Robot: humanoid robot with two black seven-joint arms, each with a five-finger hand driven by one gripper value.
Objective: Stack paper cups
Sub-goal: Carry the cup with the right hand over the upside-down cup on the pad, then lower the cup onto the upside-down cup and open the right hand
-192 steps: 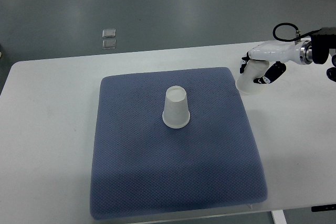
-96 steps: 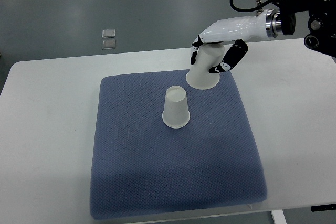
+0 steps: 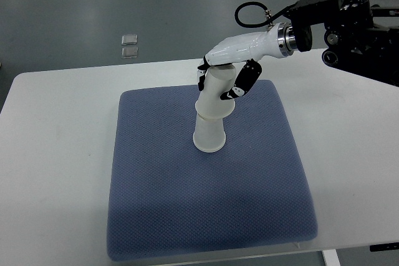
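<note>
An upside-down white paper cup (image 3: 209,136) stands on the blue mat (image 3: 162,185), near its middle. A second white paper cup (image 3: 216,95), also mouth down, sits over the top of the first one, slightly tilted. My right hand (image 3: 221,82) comes in from the upper right and its fingers (image 3: 242,82) are curled around this upper cup. The top of the lower cup is hidden inside the upper one. My left arm does not show.
The mat lies on a white table (image 3: 56,154) whose far edge runs behind the hand. The black right forearm (image 3: 343,20) with a looped cable hangs over the table's back right. Two small clear squares (image 3: 129,45) lie on the grey floor beyond.
My right hand has carried the held cup leftward from the table's right side, over the mat's far edge, and brought it down onto the standing cup.
</note>
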